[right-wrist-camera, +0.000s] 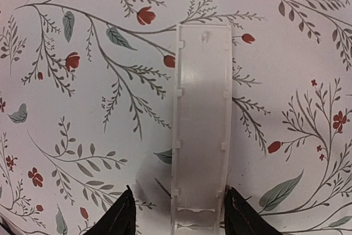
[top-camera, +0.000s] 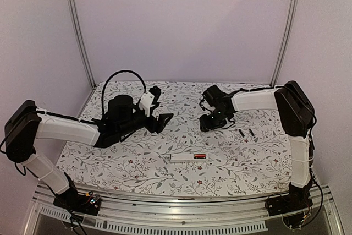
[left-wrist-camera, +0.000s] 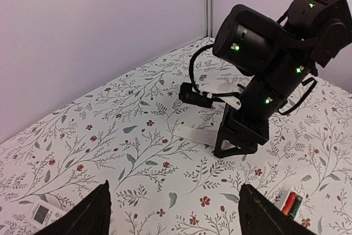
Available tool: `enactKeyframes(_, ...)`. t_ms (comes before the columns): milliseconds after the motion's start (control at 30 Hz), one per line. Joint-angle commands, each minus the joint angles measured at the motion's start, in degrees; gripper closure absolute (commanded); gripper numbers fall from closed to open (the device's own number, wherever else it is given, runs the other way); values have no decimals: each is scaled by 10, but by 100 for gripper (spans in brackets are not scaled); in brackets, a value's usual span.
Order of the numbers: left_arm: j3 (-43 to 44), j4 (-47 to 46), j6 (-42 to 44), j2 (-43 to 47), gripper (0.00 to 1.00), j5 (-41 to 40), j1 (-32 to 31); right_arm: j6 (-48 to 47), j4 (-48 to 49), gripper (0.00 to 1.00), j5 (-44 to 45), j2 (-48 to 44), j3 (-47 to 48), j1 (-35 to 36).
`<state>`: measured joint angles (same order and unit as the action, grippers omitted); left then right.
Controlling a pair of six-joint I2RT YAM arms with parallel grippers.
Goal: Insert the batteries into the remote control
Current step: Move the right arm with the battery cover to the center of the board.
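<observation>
The left end effector gapes empty; the right end effector stands open astride a white cover. Loose batteries lie at its 4 o'clock, the remote control at 7 o'clock.

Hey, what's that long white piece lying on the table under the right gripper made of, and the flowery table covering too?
White piece: looks like moulded plastic, milky and slightly translucent with a soft sheen; small notches and tabs line its edges. Table covering: probably printed cloth or vinyl, matte, with a leaf-and-flower print; the pictures do not settle which.
</observation>
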<state>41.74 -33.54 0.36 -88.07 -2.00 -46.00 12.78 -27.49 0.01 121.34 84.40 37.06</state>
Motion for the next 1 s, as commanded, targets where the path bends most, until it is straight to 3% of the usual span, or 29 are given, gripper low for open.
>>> enactKeyframes(0, -2, 8, 8, 12, 20, -12, 3, -2, -35, 51, 39, 40, 9, 4)
enactKeyframes(233, -2, 8, 21, 17, 21, -16, 4, -10, -56, 64, 76, 32, -18, 18)
enactKeyframes(967, -1, 15, 35, 20, 20, -27, 4, 46, -63, 74, 22, -141, -256, 41)
